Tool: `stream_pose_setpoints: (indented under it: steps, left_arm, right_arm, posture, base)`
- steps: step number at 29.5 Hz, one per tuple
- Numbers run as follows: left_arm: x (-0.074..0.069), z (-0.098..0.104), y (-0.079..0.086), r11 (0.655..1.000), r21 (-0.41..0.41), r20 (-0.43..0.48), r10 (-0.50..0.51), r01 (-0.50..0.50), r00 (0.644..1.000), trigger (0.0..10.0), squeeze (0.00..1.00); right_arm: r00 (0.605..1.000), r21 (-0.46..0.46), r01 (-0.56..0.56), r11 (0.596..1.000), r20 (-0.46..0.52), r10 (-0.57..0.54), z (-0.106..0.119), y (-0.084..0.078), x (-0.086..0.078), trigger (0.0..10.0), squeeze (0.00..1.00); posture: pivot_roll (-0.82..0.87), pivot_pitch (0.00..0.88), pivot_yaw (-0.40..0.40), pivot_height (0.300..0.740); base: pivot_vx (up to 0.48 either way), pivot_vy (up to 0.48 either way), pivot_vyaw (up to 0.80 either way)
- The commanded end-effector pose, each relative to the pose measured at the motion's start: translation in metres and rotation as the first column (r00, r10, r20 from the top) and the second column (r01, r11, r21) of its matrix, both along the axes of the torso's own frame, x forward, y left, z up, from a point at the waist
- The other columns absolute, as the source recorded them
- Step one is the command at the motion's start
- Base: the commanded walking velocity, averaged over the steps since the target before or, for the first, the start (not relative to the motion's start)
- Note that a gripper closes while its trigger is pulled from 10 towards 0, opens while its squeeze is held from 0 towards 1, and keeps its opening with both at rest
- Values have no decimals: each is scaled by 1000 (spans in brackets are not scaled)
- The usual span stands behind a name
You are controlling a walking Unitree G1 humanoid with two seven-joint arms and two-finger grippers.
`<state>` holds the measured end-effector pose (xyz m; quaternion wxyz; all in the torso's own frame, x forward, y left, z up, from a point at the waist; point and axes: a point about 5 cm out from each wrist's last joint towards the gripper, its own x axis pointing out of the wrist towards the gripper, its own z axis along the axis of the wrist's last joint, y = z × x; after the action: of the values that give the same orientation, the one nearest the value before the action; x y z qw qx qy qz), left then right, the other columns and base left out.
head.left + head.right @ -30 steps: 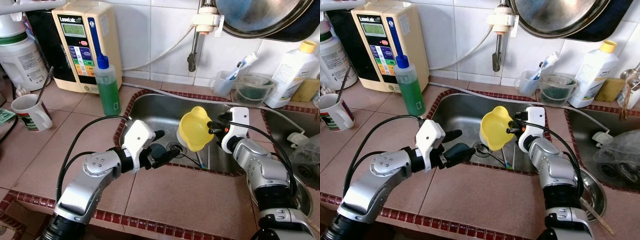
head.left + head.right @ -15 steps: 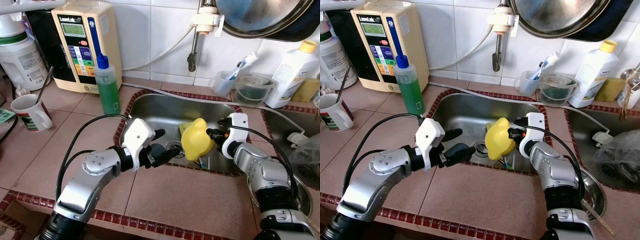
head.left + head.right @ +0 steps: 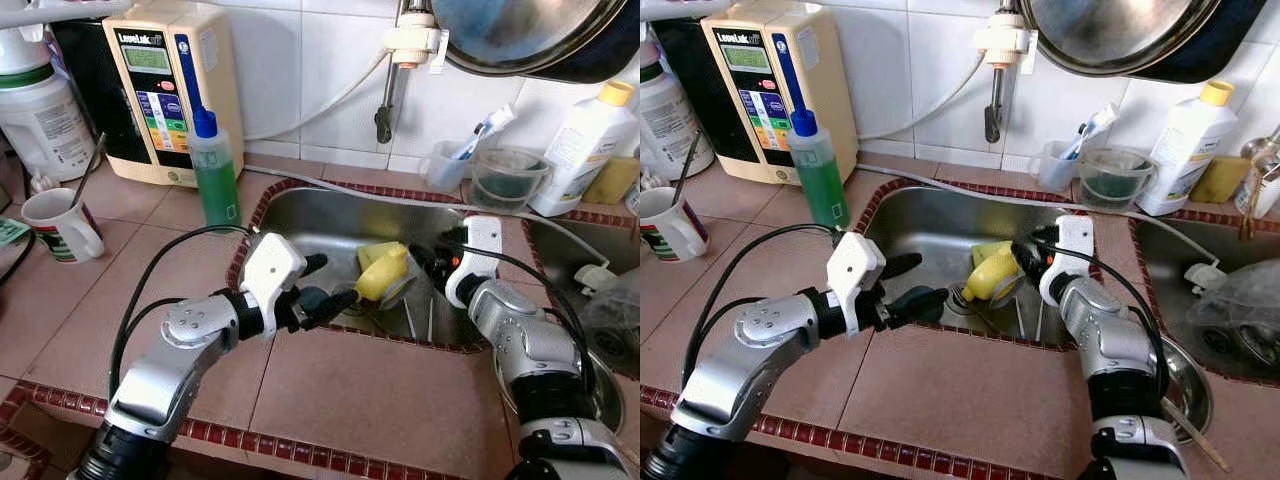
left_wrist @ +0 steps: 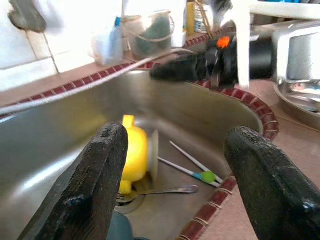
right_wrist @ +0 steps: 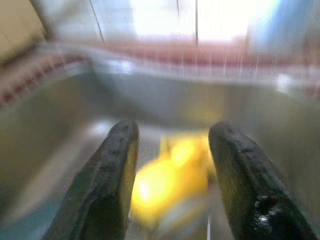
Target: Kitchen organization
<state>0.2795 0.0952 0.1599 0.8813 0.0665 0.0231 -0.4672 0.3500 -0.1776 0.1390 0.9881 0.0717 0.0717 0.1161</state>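
Note:
A yellow plastic cup (image 3: 382, 272) lies on its side on the floor of the steel sink (image 3: 318, 214), near the drain. My right gripper (image 3: 432, 262) hovers just beside the cup's far right, open, with nothing between its fingers (image 5: 116, 175); the right wrist view is blurred, with the cup (image 5: 170, 185) below the fingers. My left gripper (image 3: 325, 282) is open above the sink's front-left edge, pointing at the cup (image 4: 134, 155). A fork (image 4: 165, 190) and thin sticks, one with a green tip (image 4: 207, 176), lie by the drain.
A green soap bottle (image 3: 215, 170) and a water machine (image 3: 165, 90) stand back left, a mug (image 3: 60, 225) at the far left. The tap (image 3: 385, 110) hangs over the sink. A clear bowl (image 3: 508, 178) and white bottle (image 3: 580, 150) stand back right.
My right gripper held the yellow cup over the sink and let it go. The cup now lies on its side. My left arm barely moved.

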Motion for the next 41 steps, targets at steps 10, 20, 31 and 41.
stream_pose_setpoints:
  steps: [10,20,31,41]
  left_arm:
    - [22,12,18,979,-33,123,201,-199,972,10000,0]
    - [29,4,35,915,-181,26,370,-360,929,10000,0]
    - [30,4,46,847,-250,46,495,-470,868,10000,0]
    - [33,7,44,852,-261,54,482,-453,875,10000,0]
  right_arm:
    - [951,-35,34,999,307,-22,29,13,-15,10000,1000]
    - [907,-37,95,995,415,-71,30,14,-31,10000,1000]
    - [859,-103,204,974,496,-127,36,12,-38,10000,0]
    - [854,-125,214,969,506,-123,37,14,-36,10000,0]
  posture:
    - [75,0,-37,740]
    - [81,0,-41,740]
    - [89,0,-46,740]
    - [89,0,-45,740]
  base:
    - [0,0,0]
    - [0,0,0]
    - [0,0,0]
    - [0,0,0]
